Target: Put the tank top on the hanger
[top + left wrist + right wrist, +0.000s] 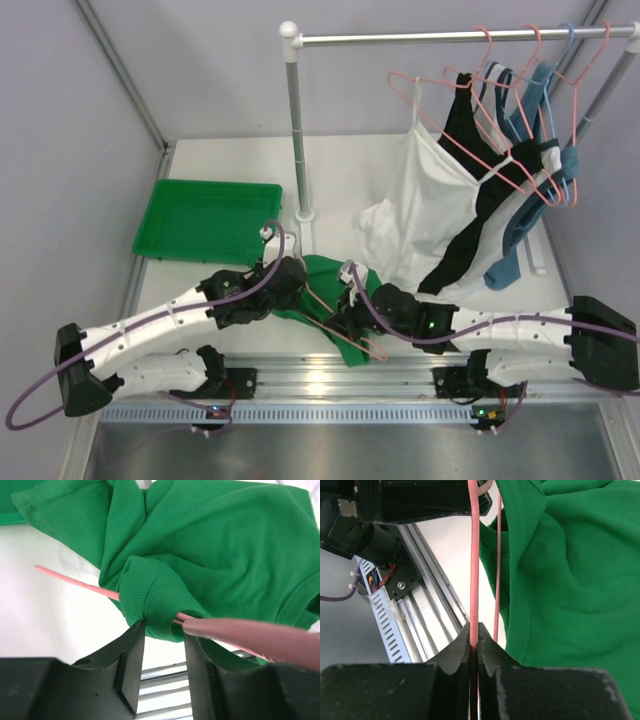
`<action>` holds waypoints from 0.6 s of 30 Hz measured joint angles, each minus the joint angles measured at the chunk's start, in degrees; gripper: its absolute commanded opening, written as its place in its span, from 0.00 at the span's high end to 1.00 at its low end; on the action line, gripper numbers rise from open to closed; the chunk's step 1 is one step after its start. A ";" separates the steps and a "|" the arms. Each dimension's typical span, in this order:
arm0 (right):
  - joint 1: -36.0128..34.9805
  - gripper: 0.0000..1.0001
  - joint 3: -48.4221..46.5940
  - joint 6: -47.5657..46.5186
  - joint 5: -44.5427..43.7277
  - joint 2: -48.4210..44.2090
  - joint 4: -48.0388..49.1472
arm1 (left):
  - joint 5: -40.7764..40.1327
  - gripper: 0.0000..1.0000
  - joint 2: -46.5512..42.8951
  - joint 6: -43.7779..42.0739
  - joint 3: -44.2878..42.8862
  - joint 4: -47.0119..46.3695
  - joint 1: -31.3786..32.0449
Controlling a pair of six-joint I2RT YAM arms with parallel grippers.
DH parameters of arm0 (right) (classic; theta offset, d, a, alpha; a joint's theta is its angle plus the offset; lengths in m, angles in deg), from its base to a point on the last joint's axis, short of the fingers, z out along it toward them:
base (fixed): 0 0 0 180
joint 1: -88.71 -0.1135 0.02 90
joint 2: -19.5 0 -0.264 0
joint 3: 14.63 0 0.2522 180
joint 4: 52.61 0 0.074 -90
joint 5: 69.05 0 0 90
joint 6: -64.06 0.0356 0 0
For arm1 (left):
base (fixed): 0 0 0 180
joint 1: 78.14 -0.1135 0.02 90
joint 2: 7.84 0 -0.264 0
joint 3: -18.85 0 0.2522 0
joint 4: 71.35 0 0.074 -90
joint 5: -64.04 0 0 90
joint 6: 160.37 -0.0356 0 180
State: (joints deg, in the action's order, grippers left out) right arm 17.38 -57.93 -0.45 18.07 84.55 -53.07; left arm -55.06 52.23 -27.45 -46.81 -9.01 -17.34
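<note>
Right jaws clamped on hanger [474,580], steadying it; left jaws straddle tank top [225,555] strap, grip unclear, likely feeding it along wire.

Tank top [325,274] right of tray [205,220], before rack [296,130].
</note>
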 measured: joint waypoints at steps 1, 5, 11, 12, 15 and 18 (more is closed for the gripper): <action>0.17 1.00 0.07 0.02 0.31 0.37 0.66 | 0.20 0.55 -0.81 0.02 0.61 -0.42 0.00; 0.63 1.00 0.68 0.11 1.31 1.46 2.47 | 1.09 0.55 -5.79 -0.42 2.25 -2.14 0.00; 0.74 1.00 1.09 0.50 1.79 2.29 3.80 | 4.55 0.53 -14.86 -2.60 5.35 -7.72 0.00; 0.76 1.00 1.11 0.61 1.88 2.40 4.13 | 5.20 0.52 -15.93 -2.86 5.97 -8.81 0.00; 0.76 1.00 1.11 0.68 1.99 2.86 4.59 | 6.86 0.48 -17.31 -3.96 7.28 -12.00 0.00; 0.76 1.00 1.11 0.68 2.08 3.19 4.70 | 7.48 0.47 -17.22 -4.83 8.57 -16.02 0.00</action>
State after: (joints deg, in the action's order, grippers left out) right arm 18.15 -56.81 0.23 20.15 87.74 -48.37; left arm -47.58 35.01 -32.28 -38.24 -25.03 -17.34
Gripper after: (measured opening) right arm 0.022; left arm 0.523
